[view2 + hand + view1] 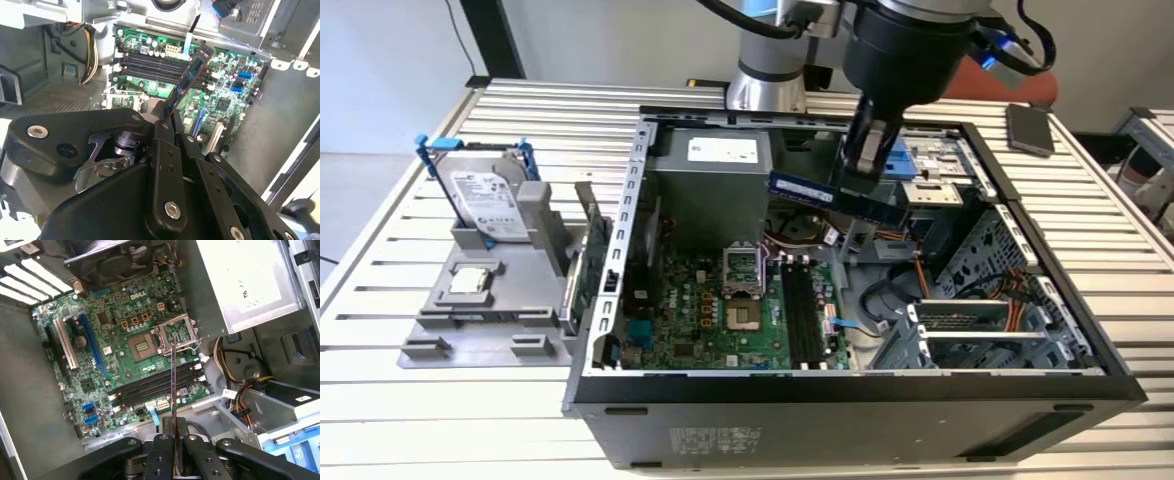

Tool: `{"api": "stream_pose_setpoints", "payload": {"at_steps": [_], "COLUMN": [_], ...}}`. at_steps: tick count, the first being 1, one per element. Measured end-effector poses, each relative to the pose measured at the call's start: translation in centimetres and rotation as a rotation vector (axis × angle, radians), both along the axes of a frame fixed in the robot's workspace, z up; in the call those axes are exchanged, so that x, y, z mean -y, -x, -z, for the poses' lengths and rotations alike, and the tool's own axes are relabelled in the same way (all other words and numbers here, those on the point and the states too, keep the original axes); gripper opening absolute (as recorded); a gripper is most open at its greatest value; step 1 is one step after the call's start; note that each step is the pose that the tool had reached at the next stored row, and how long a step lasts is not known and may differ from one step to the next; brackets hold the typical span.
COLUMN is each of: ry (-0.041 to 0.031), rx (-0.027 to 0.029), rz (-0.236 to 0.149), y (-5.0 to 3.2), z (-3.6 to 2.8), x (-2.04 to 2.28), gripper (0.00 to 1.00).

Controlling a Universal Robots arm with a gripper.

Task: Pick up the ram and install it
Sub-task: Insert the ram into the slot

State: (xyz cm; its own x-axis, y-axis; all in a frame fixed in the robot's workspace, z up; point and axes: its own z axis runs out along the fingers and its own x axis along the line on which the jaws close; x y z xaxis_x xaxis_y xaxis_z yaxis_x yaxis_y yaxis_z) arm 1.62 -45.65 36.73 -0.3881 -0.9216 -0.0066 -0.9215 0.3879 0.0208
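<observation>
Exterior view: the gripper [870, 172] is closed on the ram [834, 197], clamping it near its middle. The ram hangs tilted above the open computer case [854, 385], near the power supply [707, 175] and clear of the motherboard [707, 310]. In both wrist views the ram [187, 82] [173, 390] extends from the closed fingers [162, 450] toward the black memory slots [150, 385] without touching them. A hard drive [487, 195] stands outside the case, at the exterior view's left.
</observation>
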Motion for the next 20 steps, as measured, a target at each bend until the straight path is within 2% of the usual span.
{"api": "stream_pose_setpoints", "payload": {"at_steps": [20], "ry": [-0.0002], "rx": [0.0001], "rz": [0.365], "y": [0.00], "z": [0.15], "x": [0.00], "gripper": [0.00]}}
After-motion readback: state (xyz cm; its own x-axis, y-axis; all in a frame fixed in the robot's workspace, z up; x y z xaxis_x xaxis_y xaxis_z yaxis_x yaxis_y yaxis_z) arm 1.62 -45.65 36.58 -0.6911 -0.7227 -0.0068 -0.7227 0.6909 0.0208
